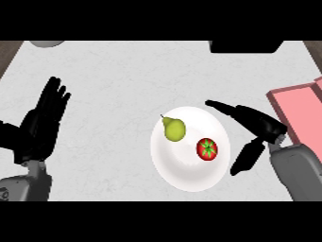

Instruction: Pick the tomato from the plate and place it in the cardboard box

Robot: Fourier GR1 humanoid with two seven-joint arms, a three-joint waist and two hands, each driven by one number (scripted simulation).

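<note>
Head view, single frame.

White plate [188, 177] lies on the pale table [122, 75], toward the right half and nearer the front edge than the back. On the plate: tomato [207, 149], red with a green stem star, on the right side of the plate, close to its right rim. Pear [173, 129], yellow-green, on the upper left part of the plate, apart from the tomato.

Right hand [261, 125] is just beside the plate's right rim. Fingers [226, 108] are stretched out, reaching over the plate's upper right edge; thumb [245, 158] points down along the lower right rim. Hand is spread open, holding nothing; tomato lies to the left of the gap between fingers and thumb, not touched as far as can be seen.

Left hand [38, 130] shows near the table's left edge, fingers straight and up, open, resting.

Pink box [309, 113] at the table's right edge, partly cut off by the view, just behind the right hand. Dark object [245, 46] at the back edge; grey round object [46, 43] at the back left corner, both only partly visible.
</note>
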